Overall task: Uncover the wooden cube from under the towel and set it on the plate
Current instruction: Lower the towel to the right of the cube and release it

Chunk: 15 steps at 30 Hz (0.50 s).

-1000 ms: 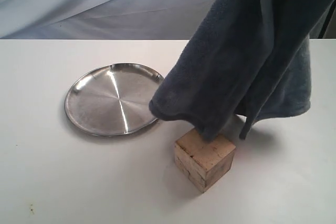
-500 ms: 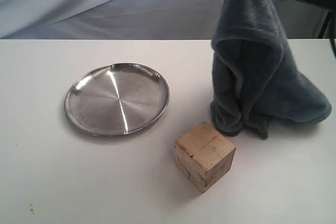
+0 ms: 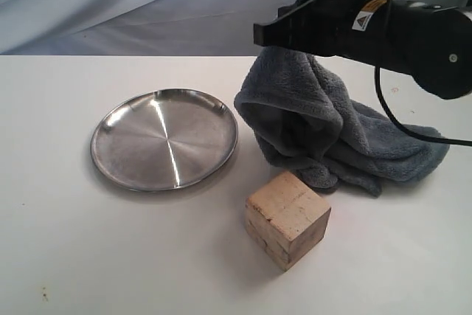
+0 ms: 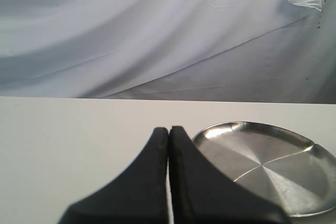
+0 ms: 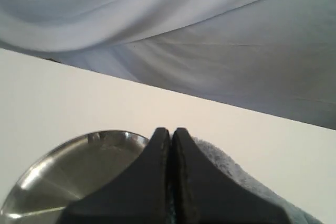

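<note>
- The right claw [image 5: 170, 131] has its two fingers pressed together on the cloth.
- It holds up the one towel [image 3: 332, 130], a grey-blue one whose lower part lies on the table [image 3: 74, 256]. The towel's highest fold reaches the underside of the arm.
- The left claw [image 4: 169, 128] has its two fingers pressed together as well and grips nothing. It is seen only in its own wrist view, near the rim of the plate [image 3: 164, 138].
- There is one wooden cube [image 3: 287, 219], uncovered. It stands upright on the table just in front of the towel's near edge, with one corner turned toward the camera.
- There is one plate, round and shiny. It lies flat to the left of the towel and is clearly apart from the cube.
</note>
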{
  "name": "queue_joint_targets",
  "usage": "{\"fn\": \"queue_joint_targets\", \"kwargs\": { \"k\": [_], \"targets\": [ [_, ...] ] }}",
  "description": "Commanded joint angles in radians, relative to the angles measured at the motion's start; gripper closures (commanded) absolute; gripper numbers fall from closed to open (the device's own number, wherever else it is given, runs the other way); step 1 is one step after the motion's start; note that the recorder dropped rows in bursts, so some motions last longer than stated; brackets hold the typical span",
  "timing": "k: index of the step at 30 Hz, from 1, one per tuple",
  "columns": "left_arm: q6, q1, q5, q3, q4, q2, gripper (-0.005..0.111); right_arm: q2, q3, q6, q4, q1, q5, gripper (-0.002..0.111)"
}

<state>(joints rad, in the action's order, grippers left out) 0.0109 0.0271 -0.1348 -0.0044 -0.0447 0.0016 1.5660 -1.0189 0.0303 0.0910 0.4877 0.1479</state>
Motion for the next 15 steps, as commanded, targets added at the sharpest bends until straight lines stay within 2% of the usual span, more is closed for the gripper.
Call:
{"fn": "queue_joint_targets", "kwargs": {
  "k": [1, 15],
  "targets": [
    [-0.003, 0.001, 0.002, 0.004, 0.001, -0.002, 0.105, -0.002, -0.007, 0.096, -0.002, 0.012, 0.065, 0.108],
    [-0.003, 0.001, 0.002, 0.004, 0.001, -0.002, 0.105, -0.002, -0.007, 0.111, -0.018, 0.056, 0.124, 0.108]
  ]
}}
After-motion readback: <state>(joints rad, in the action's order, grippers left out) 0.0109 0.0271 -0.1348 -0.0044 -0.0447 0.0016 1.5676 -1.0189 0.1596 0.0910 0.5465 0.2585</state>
